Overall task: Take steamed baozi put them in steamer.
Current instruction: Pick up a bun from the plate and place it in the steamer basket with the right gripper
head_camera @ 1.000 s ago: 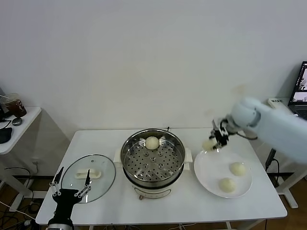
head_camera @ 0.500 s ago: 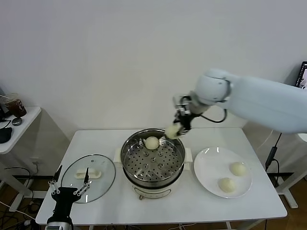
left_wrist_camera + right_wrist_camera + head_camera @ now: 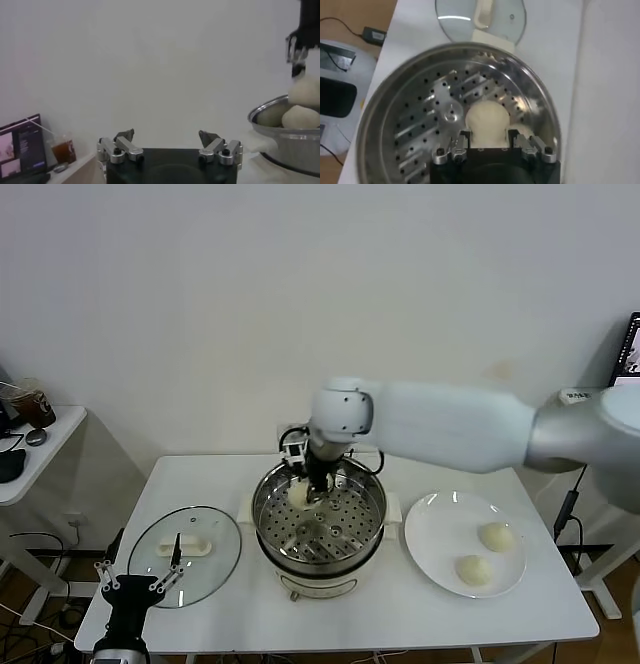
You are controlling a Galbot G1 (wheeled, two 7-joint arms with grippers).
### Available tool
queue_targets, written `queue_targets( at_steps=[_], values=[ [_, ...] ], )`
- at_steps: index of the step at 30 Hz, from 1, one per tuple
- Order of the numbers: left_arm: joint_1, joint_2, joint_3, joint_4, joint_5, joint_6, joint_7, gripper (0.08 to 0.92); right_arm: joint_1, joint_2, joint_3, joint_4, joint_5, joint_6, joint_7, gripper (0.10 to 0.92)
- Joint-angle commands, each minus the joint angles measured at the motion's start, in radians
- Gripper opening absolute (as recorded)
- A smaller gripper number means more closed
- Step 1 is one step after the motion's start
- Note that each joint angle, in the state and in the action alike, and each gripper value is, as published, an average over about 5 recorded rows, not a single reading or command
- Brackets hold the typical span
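Note:
My right gripper (image 3: 312, 484) reaches into the steamer (image 3: 376, 522), a shiny steel pot with a perforated tray (image 3: 425, 130). It is shut on a pale baozi (image 3: 298, 496), held low over the back of the tray. The right wrist view shows the fingers on either side of this baozi (image 3: 487, 117). In the left wrist view two baozi (image 3: 300, 118) show above the steamer's rim (image 3: 295, 145). Two more baozi (image 3: 497, 536) (image 3: 472, 569) lie on the white plate (image 3: 435, 534) at the right. My left gripper (image 3: 140, 584) is open and empty, parked at the table's front left.
A round glass lid with a white handle (image 3: 185, 546) lies flat to the left of the steamer, also in the right wrist view (image 3: 480, 20). A side table (image 3: 30, 446) with a cup stands at the far left. The right arm spans above the table's back right.
My right gripper carried a baozi from above the plate leftward over the steamer and lowered it into the pot's back left. The left arm has hardly moved.

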Motion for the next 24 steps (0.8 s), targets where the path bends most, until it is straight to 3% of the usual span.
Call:
queue_targets(
  at_steps=[1,15,24],
  values=[
    [0.002,-0.001,-0.003,-0.002,0.002,0.000,-0.001,0.823,-0.109,0.117,0.006,-0.111,-0.010,-0.036,0.042,0.458],
    [0.001,-0.004,0.002,0.001,0.001,-0.006,-0.004,0.823,-0.150,0.131,0.041,-0.156,-0.025,-0.032,0.083,0.475],
    [-0.002,-0.003,0.001,-0.003,0.001,-0.003,-0.002,0.823,-0.028,0.015,0.087,-0.050,-0.001,-0.030,0.031,0.692]
  ],
)
